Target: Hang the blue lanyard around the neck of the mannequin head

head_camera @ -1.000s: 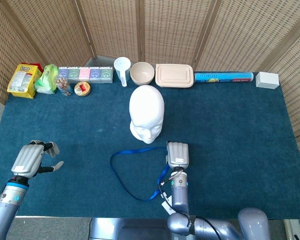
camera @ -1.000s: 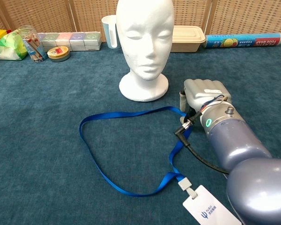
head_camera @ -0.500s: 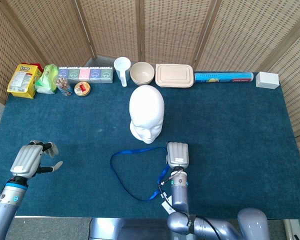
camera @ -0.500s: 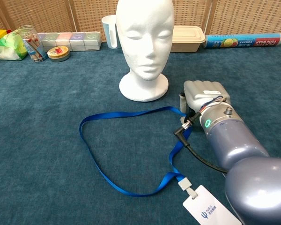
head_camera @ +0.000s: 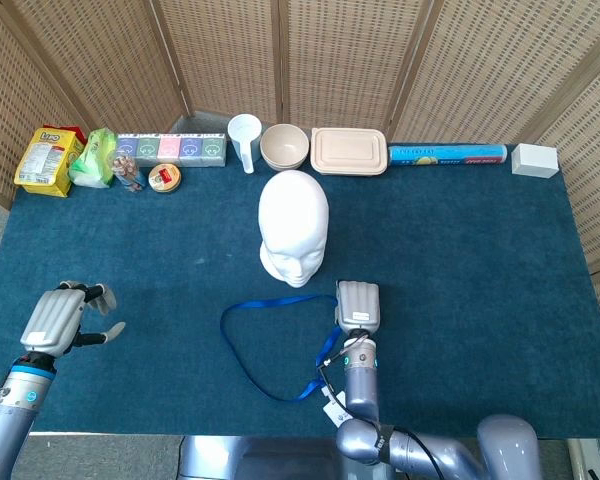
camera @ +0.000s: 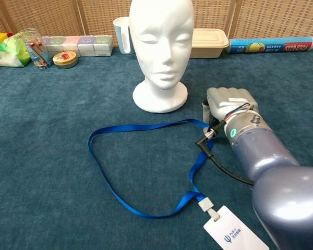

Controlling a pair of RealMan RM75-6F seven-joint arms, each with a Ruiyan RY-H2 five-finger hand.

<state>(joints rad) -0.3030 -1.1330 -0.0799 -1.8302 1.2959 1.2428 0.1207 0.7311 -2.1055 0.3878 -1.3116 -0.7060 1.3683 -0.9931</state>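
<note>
Securing the blue lanyard (camera: 141,169), lying looped just before the mannequin head (camera: 161,41), needs a firm pinch; whether the right hand (camera: 227,104) grips its strap is unclear; the left hand (head_camera: 58,318) hangs spread.

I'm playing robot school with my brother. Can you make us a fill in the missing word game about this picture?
1. The lanyard lying on the table is colored ____.
2. The mannequin head is colored ____.
3. The white badge is clipped to the end of the ____.
4. The right hand sits at the lanyard's loop, in front of the mannequin ____.

Missing words: blue, white, lanyard, head
</note>
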